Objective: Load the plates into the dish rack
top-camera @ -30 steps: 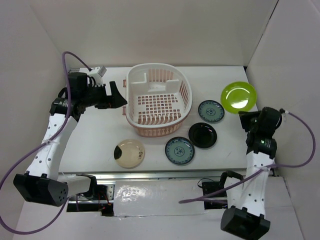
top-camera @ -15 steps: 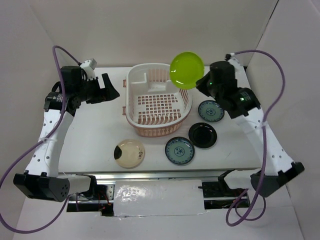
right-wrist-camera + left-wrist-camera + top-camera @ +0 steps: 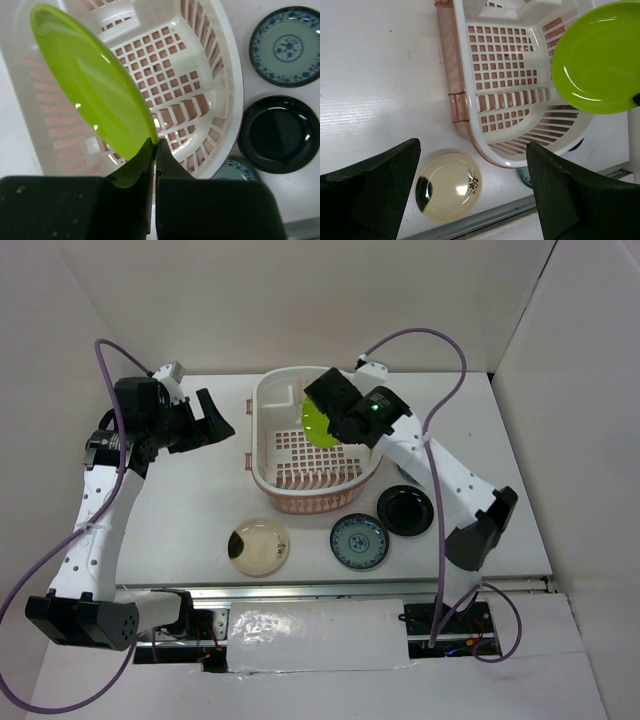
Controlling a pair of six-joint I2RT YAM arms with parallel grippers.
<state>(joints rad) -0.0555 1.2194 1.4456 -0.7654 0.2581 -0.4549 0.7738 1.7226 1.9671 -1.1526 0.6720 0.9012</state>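
Lime plate (image 3: 90,85) pinched at its very rim between the pressed-together fingers of the right gripper (image 3: 155,145), hanging tilted above the rack (image 3: 262,468), apparently not yet resting on the perforated floor. Thin hold on a glossy edge (only a sliver of rim between the pads), so likely to pivot or slip out if swung or lowered fast. Could also clip the rack's wall on the way down and twist in the grip. If let go from this height and tilt, may clatter flat or bounce, crowding the room needed for four more.

Left gripper (image 3: 215,420) spread wide, holding nothing, off to the rack's left. Tan plate (image 3: 259,546), teal plate (image 3: 359,540) and black plate (image 3: 405,510) lying on the table (image 3: 190,520) near the rack's front. Second teal plate (image 3: 287,47) just beyond the black one.
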